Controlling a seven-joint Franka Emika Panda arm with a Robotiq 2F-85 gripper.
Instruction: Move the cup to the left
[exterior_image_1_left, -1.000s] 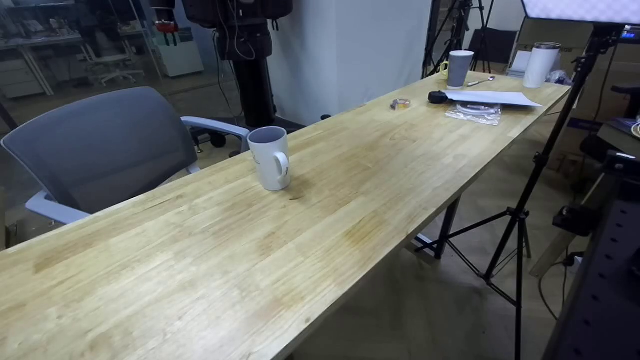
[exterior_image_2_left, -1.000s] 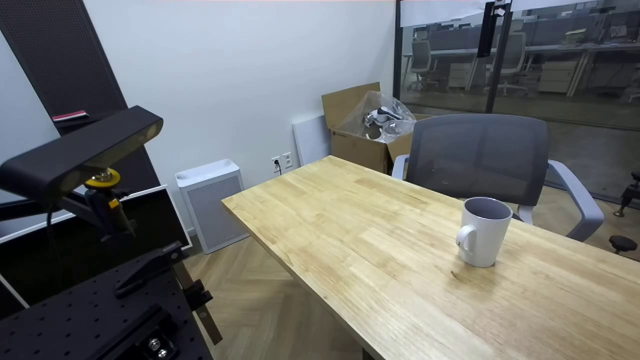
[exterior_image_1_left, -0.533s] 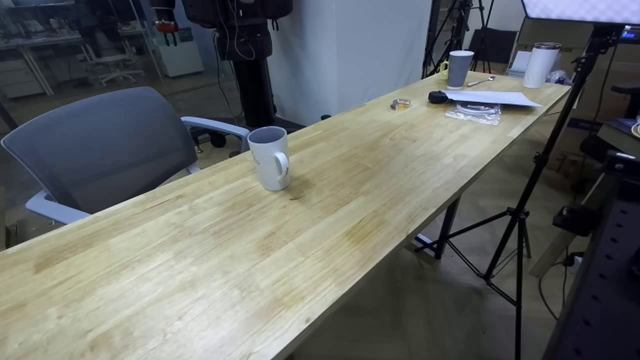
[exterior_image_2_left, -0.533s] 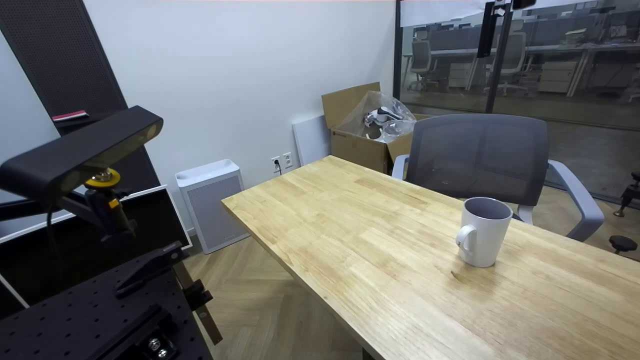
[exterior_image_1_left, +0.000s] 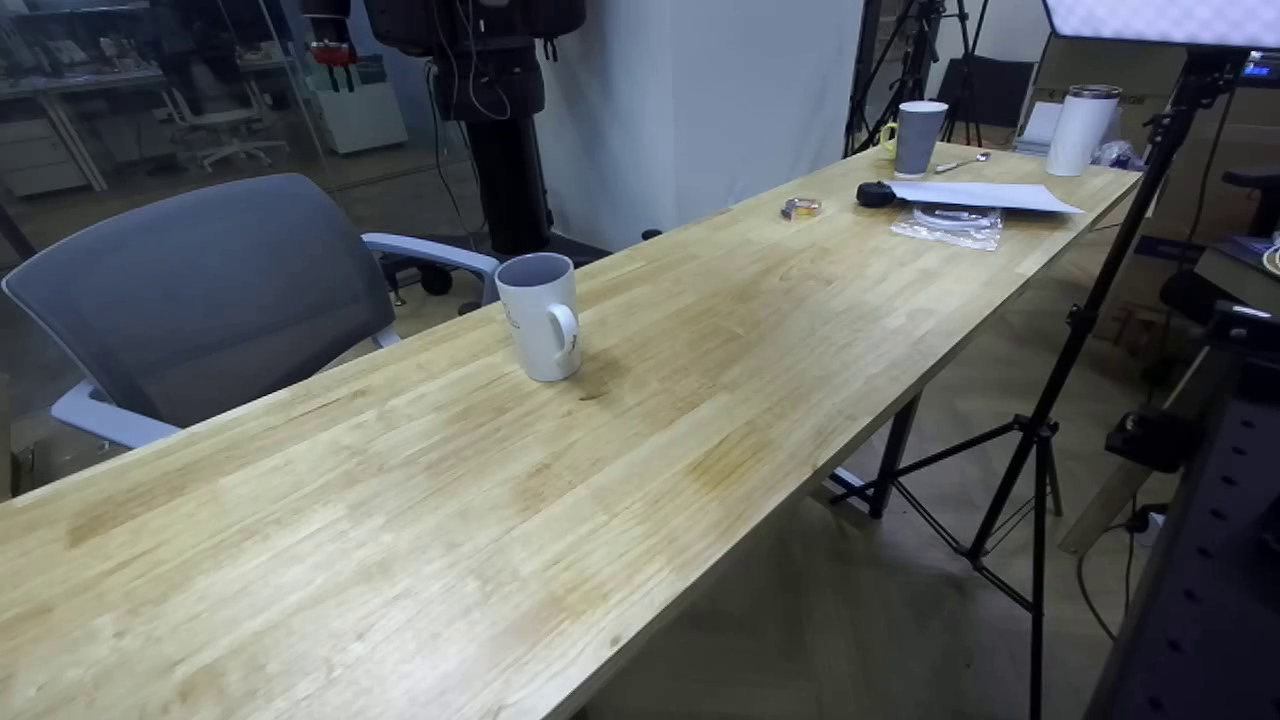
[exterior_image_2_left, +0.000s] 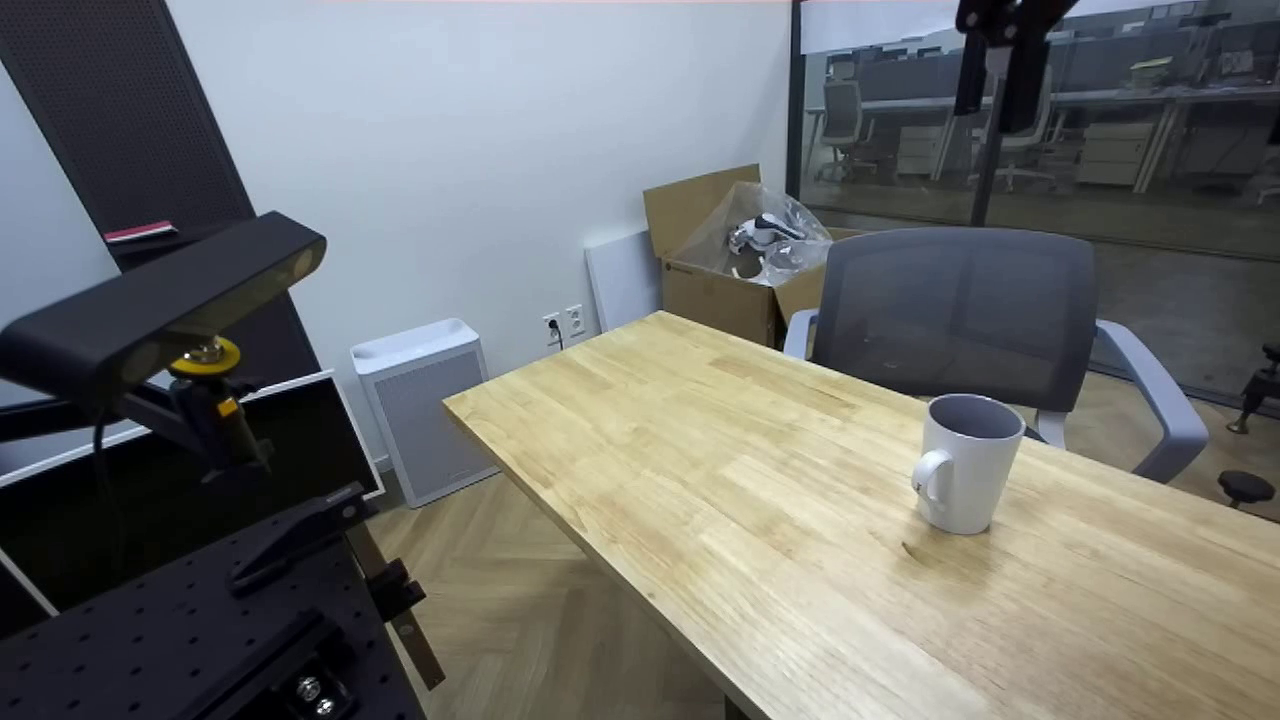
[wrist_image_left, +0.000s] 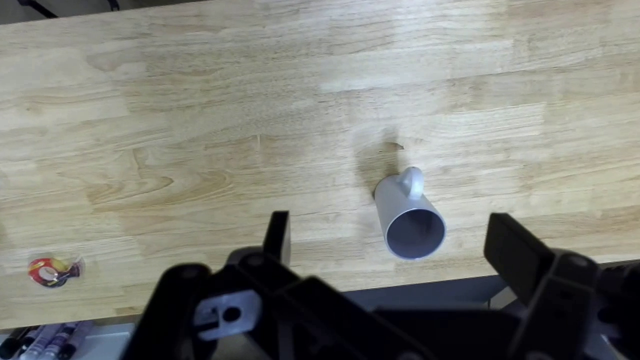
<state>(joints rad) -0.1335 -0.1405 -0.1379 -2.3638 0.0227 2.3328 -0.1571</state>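
The cup, a pale grey-white mug with a bluish-grey inside, stands upright on the wooden table in both exterior views (exterior_image_1_left: 538, 325) (exterior_image_2_left: 965, 480). Its looped handle faces away from the chair side. In the wrist view the cup (wrist_image_left: 392, 197) appears between the fingers but lower down, touching neither. My gripper (wrist_image_left: 389, 217) is open with nothing between its fingertips. In an exterior view the black gripper (exterior_image_2_left: 1022, 90) hangs at the top edge, well above the cup; only its lower part shows. It is out of sight in the exterior view with the long table.
A grey office chair (exterior_image_1_left: 220, 290) stands by the table edge near the cup. Far down the table (exterior_image_1_left: 640, 470) are a grey cup with a yellow handle (exterior_image_1_left: 918, 140), a white tumbler (exterior_image_1_left: 1085, 130), paper (exterior_image_1_left: 985, 195) and a tape roll (exterior_image_1_left: 800, 208). A black tripod (exterior_image_1_left: 1075, 320) stands beside the table.
In an exterior view my gripper has come down into sight at the top edge over the last second. The cup has not moved.
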